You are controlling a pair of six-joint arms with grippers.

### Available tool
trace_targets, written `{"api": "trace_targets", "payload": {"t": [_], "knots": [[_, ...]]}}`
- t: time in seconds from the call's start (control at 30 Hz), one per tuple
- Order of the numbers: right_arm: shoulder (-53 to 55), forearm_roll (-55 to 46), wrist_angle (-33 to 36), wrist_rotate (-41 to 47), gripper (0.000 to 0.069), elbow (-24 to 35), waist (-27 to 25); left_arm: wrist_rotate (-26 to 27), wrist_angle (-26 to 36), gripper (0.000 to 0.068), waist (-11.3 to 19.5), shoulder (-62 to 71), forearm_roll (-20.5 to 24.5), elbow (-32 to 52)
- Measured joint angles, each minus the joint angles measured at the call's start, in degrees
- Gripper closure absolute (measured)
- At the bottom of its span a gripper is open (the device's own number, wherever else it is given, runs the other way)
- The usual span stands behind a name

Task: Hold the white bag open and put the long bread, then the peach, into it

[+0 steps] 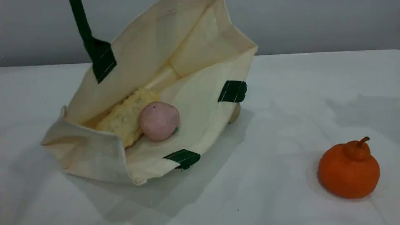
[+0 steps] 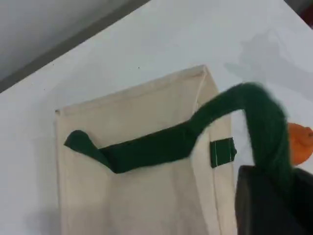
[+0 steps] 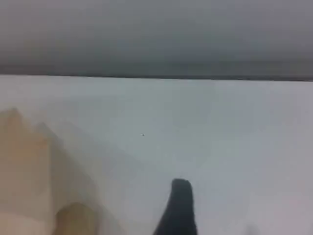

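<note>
**Presently: bread and peach both inside the bag, mouth held up by one strap**

The white bag [image 1: 147,53] lies on its side on the table [image 1: 281,109], left of centre, with its mouth facing the scene camera and gaping wide. The long bread [image 1: 122,118] lies lengthwise inside on the lower wall, pale crumbly side up, with its far end deeper in the bag. The peach [image 1: 159,121] sits inside as well, touching the bread's right flank, close to the rim.

The upper wall of the bag is raised by a green strap handle [image 1: 82,22], which runs taut up and out of the top edge of the scene view. In the left wrist view this strap arches over and ends at the left gripper [image 2: 266,196], which is clamped on it; the strap is blurred there.

Two green patches [image 1: 232,91] mark the lower rim, which rests on the table.

The right gripper [image 3: 180,205] hangs high over bare table with its jaws apart; only one dark fingertip shows. Blurred cream shapes fill that view's lower left corner.

A beige ball [image 1: 235,114] sits just behind the bag's right rim, mostly hidden by it. An orange stemmed fruit [image 1: 348,170] stands well apart, at the table's near right.
</note>
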Motion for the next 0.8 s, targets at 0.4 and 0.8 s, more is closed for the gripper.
{"api": "trace_targets", "payload": {"t": [0.4, 0.8], "knots": [[-0.1, -1.4, 0.1, 0.0, 0.0101, 0.0, 0.0, -1.4, -0.1, 0.0218, 0.1, 0.0, 0.6, 0.0], [-9.8, -11.4, 5.1, 5.4, 0.0101, -3.8, 0.1, -11.7, 0.2, 0.0213, 0.1, -5.0, 19.3, -0.1]]}}
